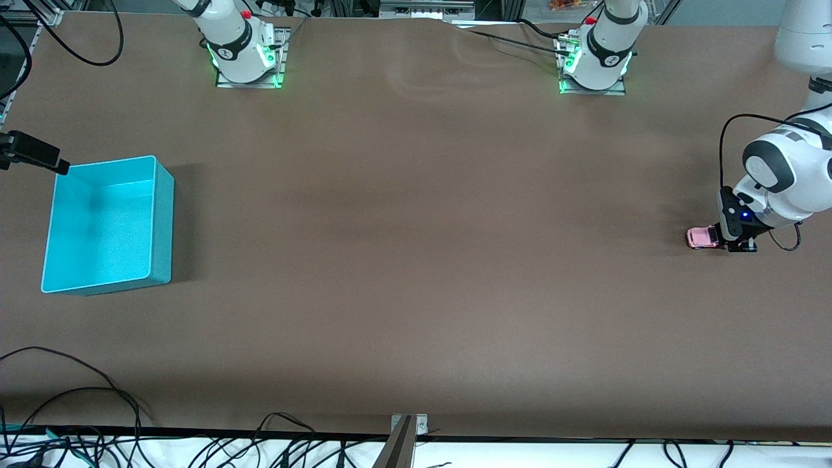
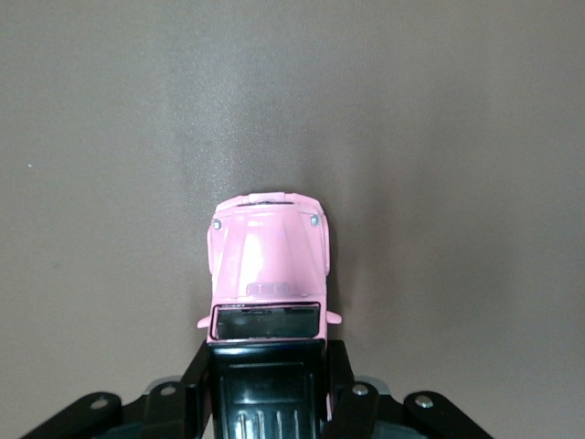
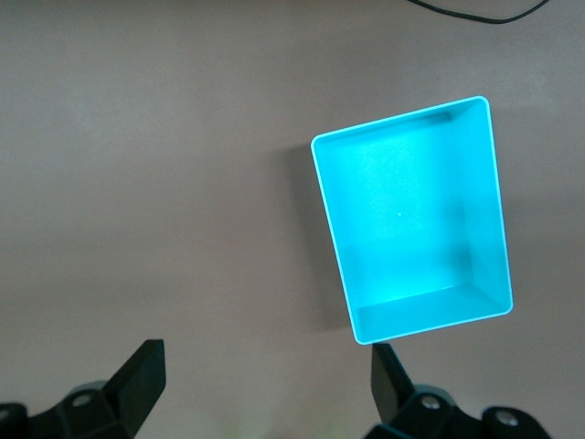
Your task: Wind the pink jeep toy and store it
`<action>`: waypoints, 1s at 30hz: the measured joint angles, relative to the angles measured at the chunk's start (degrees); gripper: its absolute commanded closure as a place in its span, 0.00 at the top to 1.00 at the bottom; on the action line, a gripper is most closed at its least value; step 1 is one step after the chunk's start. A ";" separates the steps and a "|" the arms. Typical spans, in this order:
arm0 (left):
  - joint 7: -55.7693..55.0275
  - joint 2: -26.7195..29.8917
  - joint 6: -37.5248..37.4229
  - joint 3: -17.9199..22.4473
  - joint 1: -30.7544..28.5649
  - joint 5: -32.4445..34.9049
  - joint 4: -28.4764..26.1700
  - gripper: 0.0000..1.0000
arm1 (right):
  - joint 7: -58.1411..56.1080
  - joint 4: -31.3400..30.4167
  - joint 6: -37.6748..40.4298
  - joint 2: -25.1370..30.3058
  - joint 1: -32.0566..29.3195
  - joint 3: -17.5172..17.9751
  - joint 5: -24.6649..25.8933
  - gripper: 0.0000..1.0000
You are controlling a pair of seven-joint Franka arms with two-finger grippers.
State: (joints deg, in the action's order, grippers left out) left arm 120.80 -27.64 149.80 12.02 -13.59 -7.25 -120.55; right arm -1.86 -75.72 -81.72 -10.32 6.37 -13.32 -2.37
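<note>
The pink jeep toy (image 1: pixel 702 236) stands on the brown table at the left arm's end. My left gripper (image 1: pixel 729 242) is down at the table, shut on the jeep's rear half. In the left wrist view the black fingers (image 2: pixel 340 380) press both sides of the black roof, and the pink hood (image 2: pixel 270 261) sticks out ahead of my left gripper (image 2: pixel 267 377). My right gripper (image 3: pixel 265 355) is open and empty, high over the table beside the turquoise bin (image 3: pixel 402 219). The bin (image 1: pixel 162 221) is empty and stands at the right arm's end of the table.
My black right gripper juts in from the front view's left edge beside the bin. Cables (image 1: pixel 78 403) lie along the table's edge nearest the front camera. A cable (image 3: pixel 475 14) also lies past the bin in the right wrist view.
</note>
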 measured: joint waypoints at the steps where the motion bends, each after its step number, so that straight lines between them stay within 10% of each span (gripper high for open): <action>1: 0.00 0.00 0.00 0.00 0.00 0.00 0.01 0.74 | 0.00 0.00 -0.01 0.00 0.00 0.00 0.00 1.00; 2: 0.00 -0.01 -0.02 0.00 0.00 0.00 0.04 1.00 | 0.00 0.00 -0.01 0.00 0.00 0.00 0.00 1.00; 30: 0.21 -0.17 -10.08 0.06 0.91 -0.01 5.63 1.00 | 0.00 0.00 -0.06 -0.02 0.01 0.17 0.00 1.00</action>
State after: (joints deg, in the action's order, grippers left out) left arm 121.01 -27.81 139.72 12.08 -12.68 -7.27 -114.91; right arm -1.86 -75.72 -81.78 -10.34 6.38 -13.15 -2.37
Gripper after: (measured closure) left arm 0.000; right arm 0.000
